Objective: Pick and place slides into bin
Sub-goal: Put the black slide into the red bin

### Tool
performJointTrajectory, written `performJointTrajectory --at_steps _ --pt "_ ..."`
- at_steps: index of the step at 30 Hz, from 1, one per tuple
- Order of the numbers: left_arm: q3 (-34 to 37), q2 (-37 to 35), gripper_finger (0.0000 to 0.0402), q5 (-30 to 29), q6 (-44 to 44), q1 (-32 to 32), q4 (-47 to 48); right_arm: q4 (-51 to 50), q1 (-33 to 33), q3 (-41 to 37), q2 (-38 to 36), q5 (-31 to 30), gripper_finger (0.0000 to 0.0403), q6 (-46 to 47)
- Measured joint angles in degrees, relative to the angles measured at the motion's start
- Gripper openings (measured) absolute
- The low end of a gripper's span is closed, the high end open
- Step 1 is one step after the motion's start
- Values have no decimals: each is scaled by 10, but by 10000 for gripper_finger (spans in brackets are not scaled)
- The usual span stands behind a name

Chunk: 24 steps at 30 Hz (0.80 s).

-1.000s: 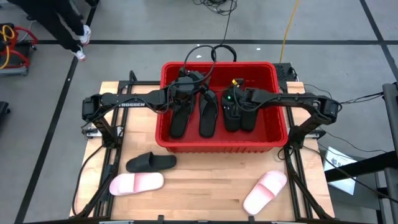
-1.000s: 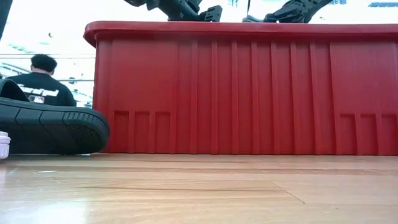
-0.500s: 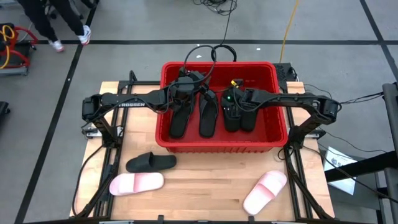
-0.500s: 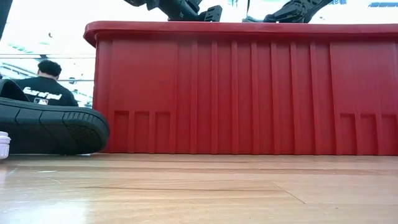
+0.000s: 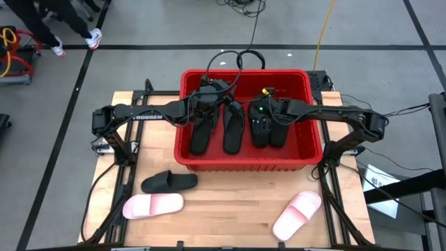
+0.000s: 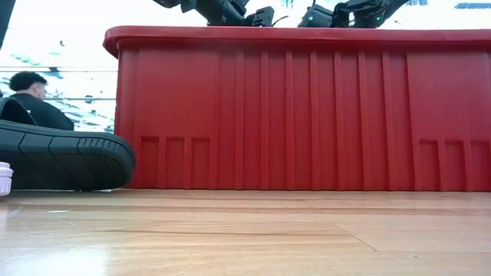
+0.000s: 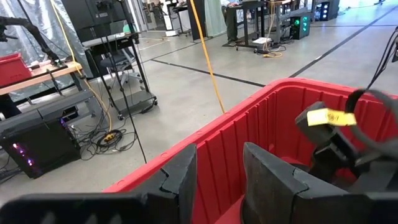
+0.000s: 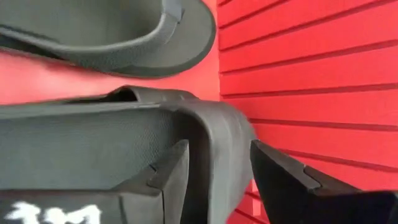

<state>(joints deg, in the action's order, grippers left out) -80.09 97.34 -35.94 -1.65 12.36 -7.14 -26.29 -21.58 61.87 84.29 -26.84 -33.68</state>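
Red bin (image 5: 245, 162) | high: four black slides (image 5: 234, 127) inside | wrists: both jaws apart, holding nothing

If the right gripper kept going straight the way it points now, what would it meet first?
Most likely the black slide lying in the red bin: its edge sits right between the open fingers of the right gripper. The bin's ribbed wall lies just beyond, though depth is unclear.

Overhead straight down, table-level side-on, two wrist close-ups, all sharing the red bin (image 5: 244, 162).
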Motion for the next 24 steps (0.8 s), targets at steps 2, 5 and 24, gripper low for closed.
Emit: performJointTrajectory --at_steps 2,5,24 --pt "0 0 136 0 0 0 0 -3 0 0 -14 12 162 1" --pt "0 0 136 0 0 0 0 -17 3 0 -33 19 160 2" --pt "-1 -96 136 0 44 -4 178 -82 60 1 -167 15 162 91"
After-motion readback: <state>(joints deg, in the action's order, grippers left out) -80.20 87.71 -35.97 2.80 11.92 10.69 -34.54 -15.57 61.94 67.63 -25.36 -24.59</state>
